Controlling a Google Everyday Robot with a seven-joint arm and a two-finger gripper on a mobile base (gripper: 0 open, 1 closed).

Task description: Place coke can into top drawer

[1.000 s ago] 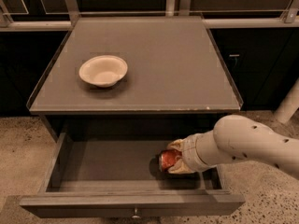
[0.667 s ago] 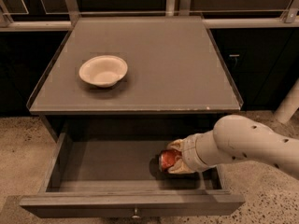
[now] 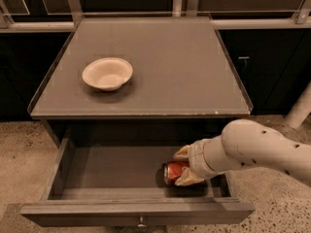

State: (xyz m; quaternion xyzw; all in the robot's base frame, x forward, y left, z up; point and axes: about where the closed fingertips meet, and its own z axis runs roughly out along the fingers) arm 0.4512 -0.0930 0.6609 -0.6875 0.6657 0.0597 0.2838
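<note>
**Grey desk (image 3: 194,67), top drawer (image 3: 97,211) open below it, coke can (image 3: 173,171) between the pincer's open fingers**

We look down on a flat grey desk against dark cabinets, with a speckled floor (image 3: 22,147) around it. A cream bowl (image 3: 107,73) sits upright on the left half of the desk, well apart from everything else. Below the desk edge the top drawer is pulled far out, its front panel and small round knob (image 3: 141,222) nearest to us.

The white arm (image 3: 262,152) reaches in from the right, over the drawer's right wall, and ends in the pincer low inside the drawer, in its right front part. The pincer has opened around the coke can. One cream finger lies along the far side of the can and the other along the near side, the far one standing clear of it.

The relation that matters is how the can lies between them. Its long axis runs left to right, roughly in line with the arm, and its silver end faces left, away from the wrist. The can therefore sticks out leftward from the pincer, toward the open middle of the drawer. A dark shadow sits right under it, and the can rests on the drawer floor.

We judge the can is already inside the drawer's walls. What is left is to draw the pincer back right and up, without brushing the right wall or rolling the can.
</note>
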